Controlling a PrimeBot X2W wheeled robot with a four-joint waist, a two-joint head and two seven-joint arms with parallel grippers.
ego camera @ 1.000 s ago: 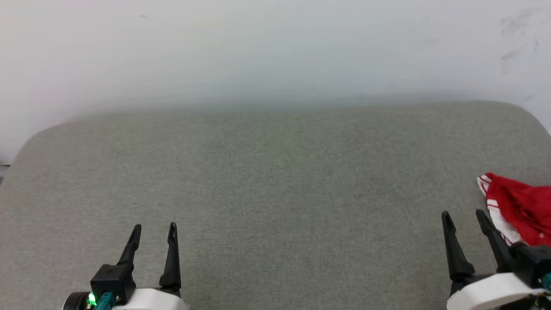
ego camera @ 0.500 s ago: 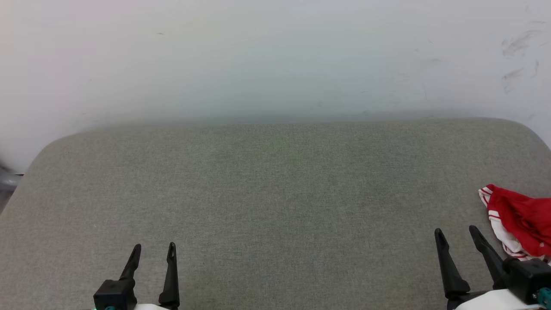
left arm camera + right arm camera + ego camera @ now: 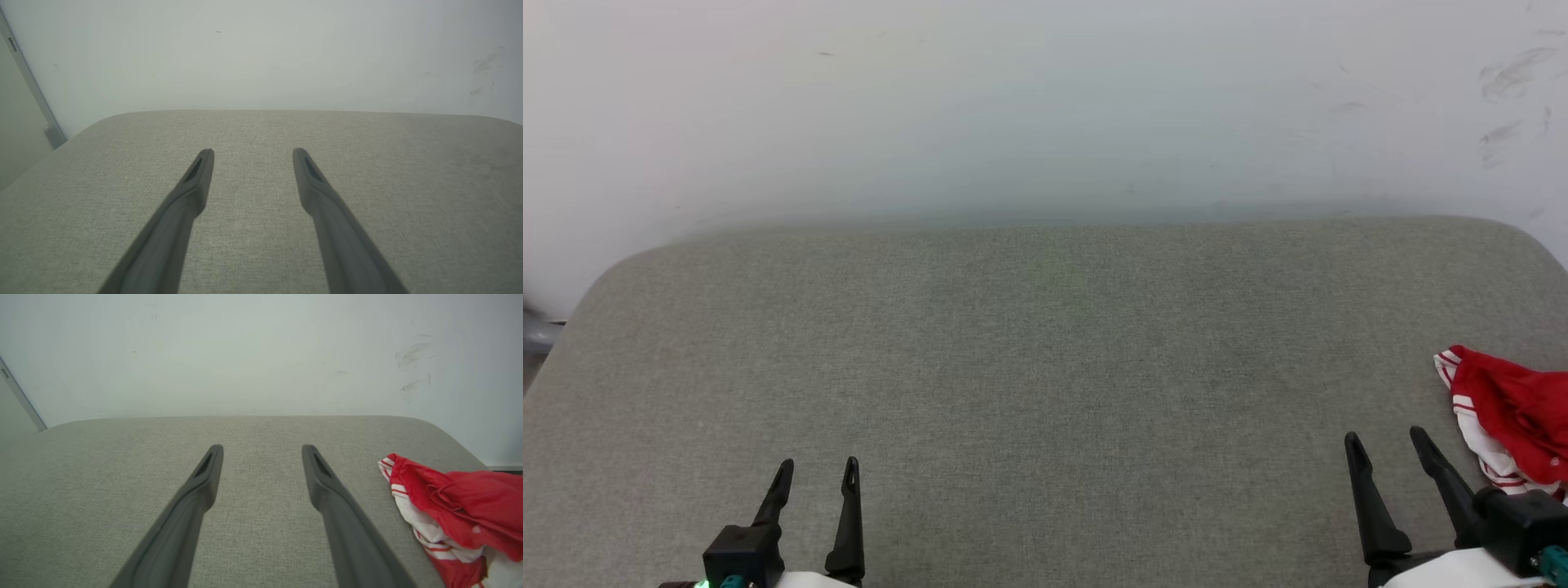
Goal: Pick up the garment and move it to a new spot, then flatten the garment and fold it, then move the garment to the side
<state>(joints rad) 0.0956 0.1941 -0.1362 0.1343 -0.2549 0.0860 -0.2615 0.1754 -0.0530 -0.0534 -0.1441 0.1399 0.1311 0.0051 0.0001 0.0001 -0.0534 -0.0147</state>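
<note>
While my two arms hung low over the near edge of the grey cushion [image 3: 1045, 367], the garment [image 3: 1511, 408] lay at the cushion's right side, on its near half, bunched into a rumpled red heap with a white panel and striped trim along its left and near edges. My right gripper [image 3: 1384, 437] stood just to the left of it, apart from it, with the cloth slightly farther than the fingertips. Its two dark fingers were spread wide and had hold of nothing; only bare cushion showed between them. My left gripper [image 3: 818, 464] was well away on the left side, its fingers parted too and just as empty.

The part of the heap I could see ran from a striped edge at its far-left end back toward the near right, where the head view cut it off, so I could not tell its full length or outline. It looked crumpled rather than laid flat or squarely folded.

By my reckoning the scene fitted two readings: a loose heap waiting at the edge to be lifted, or cloth already set off to the side. Either way the relation that mattered was plain. The garment lay to the right of my right fingers and a little beyond them, so any reach would fall to the right arm, swinging rightward. The broad middle of the cushion before the white wall [image 3: 1045, 106] lay to its left.
</note>
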